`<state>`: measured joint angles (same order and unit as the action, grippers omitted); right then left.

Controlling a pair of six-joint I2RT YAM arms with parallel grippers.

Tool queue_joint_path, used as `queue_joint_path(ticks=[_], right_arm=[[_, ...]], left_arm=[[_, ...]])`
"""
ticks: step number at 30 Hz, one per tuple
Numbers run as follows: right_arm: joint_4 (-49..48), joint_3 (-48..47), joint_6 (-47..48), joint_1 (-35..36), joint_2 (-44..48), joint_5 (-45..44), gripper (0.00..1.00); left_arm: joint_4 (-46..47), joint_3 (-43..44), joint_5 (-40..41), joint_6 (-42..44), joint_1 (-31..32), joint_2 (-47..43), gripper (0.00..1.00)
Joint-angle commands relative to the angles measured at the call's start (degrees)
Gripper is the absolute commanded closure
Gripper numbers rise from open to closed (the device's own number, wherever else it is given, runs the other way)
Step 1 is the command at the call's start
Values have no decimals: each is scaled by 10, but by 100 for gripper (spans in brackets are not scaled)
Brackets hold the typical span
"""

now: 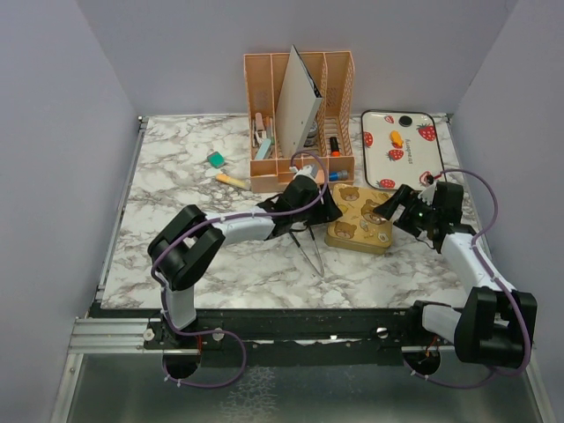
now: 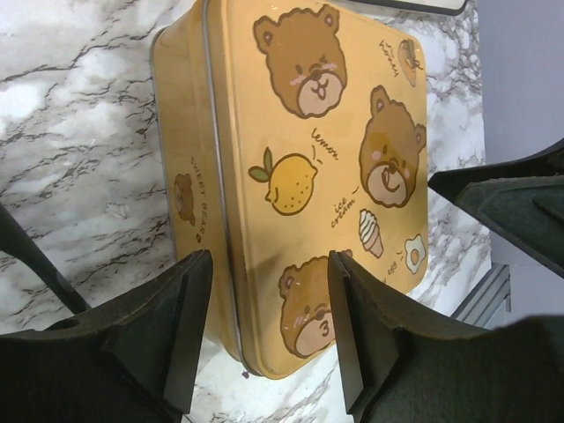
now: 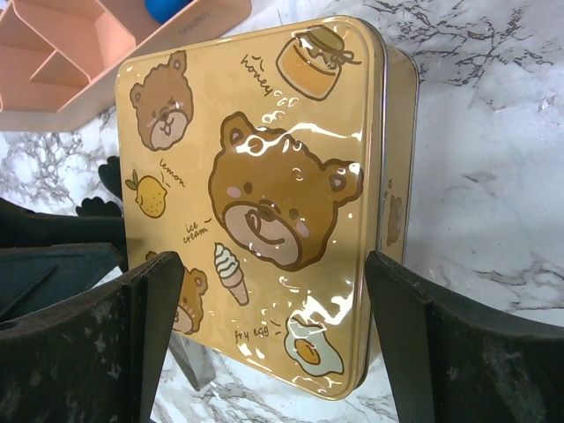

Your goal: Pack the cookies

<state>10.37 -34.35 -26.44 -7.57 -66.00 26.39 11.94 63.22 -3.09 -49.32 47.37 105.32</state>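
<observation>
A yellow tin (image 1: 359,225) printed with bears sits shut on the marble table, its lid (image 2: 308,132) on. My left gripper (image 2: 269,330) is open and straddles the tin's near left corner, one finger (image 2: 172,326) beside the side wall and the other above the lid. From the right, my right gripper (image 3: 278,344) stands wide open around the tin (image 3: 264,194), gripping nothing. One small orange-yellow cookie (image 1: 397,138) lies on the strawberry-print tray (image 1: 414,167). A dark round cookie lies behind it.
A pink desk organizer (image 1: 300,115) with pens and a grey folder stands behind the tin. Metal tweezers (image 1: 310,251) lie in front of the left gripper. A green block (image 1: 215,159) and a yellow stick (image 1: 232,181) lie at the back left.
</observation>
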Motion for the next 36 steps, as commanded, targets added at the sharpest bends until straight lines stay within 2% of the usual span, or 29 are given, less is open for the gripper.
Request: queue_joint_path(ticks=[1,9,14,18,36], right_arm=[[15,-5,10,-1,-5,-7,10],[25,-12,21,0,-6,-24,10],[27,-17,22,0,-8,-23,10],[27,-20,23,0,-12,-18,12],[27,-22,30,2,-51,-6,20]], left_arm=[[-21,-14,26,-5,2,-6,41],[-40,-30,65,8,2,-12,47],[-47,-36,73,8,1,-7,56],[-47,-45,78,2,-5,-3,59],[-97,-73,116,7,-14,16,60]])
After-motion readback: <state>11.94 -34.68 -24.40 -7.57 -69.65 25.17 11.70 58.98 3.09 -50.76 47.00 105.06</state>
